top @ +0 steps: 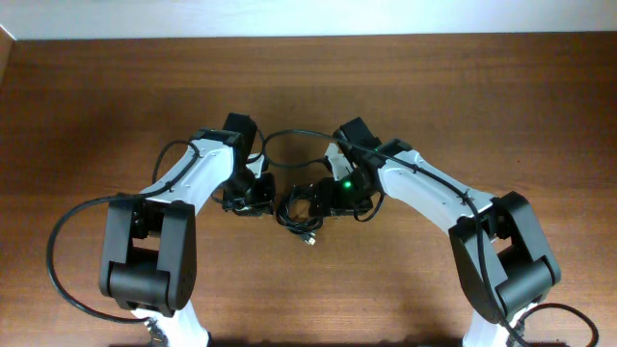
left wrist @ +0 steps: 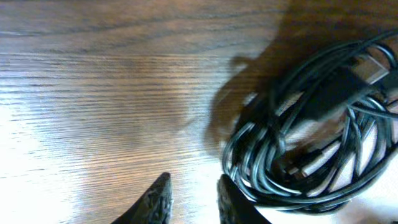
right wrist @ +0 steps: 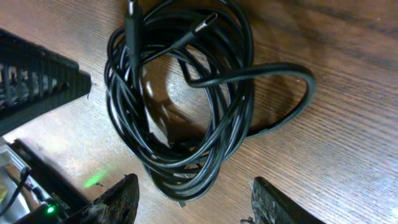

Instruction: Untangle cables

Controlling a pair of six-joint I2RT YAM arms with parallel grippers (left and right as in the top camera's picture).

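Observation:
The cables [top: 297,212] lie as one coiled black bundle on the wooden table, between my two grippers. In the left wrist view the cables [left wrist: 311,155] sit to the right of my left gripper [left wrist: 194,186], which is open a little with only bare wood between its fingers; its right finger [left wrist: 231,202] is next to the coil's edge. In the right wrist view the cables [right wrist: 127,118] form a tangled ring with one loop sticking out to the right. My right gripper [right wrist: 193,186] is partly open, and the ring's near end lies between its fingers. A plug end [right wrist: 205,25] shows at the top.
The brown wooden table [top: 463,87] stretches all around. Both white arms lean in towards the middle, with the left gripper [top: 249,198] and right gripper [top: 326,202] close together. The left gripper's black body [right wrist: 37,81] shows at the left of the right wrist view.

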